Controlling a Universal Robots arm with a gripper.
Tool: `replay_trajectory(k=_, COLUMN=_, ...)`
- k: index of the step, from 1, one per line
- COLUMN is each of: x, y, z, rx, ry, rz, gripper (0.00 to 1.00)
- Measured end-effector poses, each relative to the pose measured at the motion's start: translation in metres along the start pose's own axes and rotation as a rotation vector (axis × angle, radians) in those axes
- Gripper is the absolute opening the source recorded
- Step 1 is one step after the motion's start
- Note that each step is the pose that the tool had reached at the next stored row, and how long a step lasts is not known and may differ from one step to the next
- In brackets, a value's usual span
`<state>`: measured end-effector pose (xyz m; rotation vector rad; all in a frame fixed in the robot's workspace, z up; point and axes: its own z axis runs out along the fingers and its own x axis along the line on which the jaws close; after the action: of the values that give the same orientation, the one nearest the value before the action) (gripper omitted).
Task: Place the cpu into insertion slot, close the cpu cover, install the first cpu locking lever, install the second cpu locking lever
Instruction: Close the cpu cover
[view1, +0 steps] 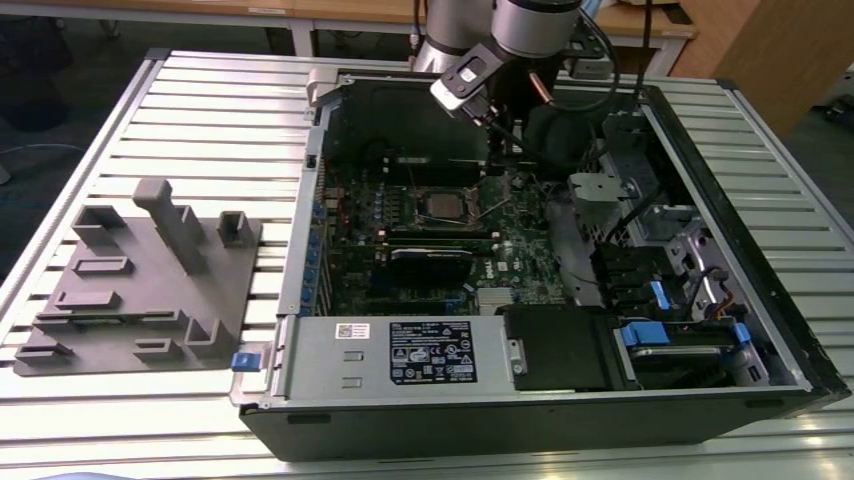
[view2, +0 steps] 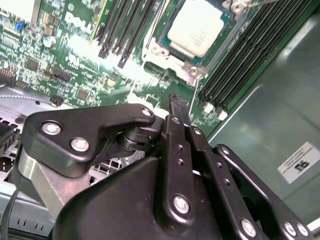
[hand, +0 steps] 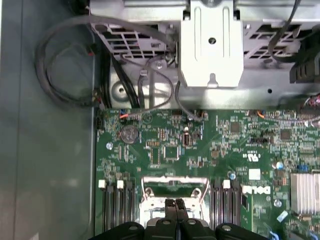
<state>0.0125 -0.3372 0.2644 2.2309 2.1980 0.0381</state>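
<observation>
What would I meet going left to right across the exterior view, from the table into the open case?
In order: grey fixture block → cpu → silver metal bracket → blue drive handle.

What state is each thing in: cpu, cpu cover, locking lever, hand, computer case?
cpu: lying flat, metal top up, inside the cover's cut-out.
cpu cover: down around the chip.
locking lever: thin rod standing free, not latched.
hand: shut, empty, tip beside the lever.
computer case: on its side, open.
</observation>
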Motion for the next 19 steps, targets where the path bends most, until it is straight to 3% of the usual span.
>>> replay_trajectory(k=19, x=0.0010, y=0.0346, z=0.0010, rx=0.0000, ry=0.0000, rz=0.000, gripper=0.11)
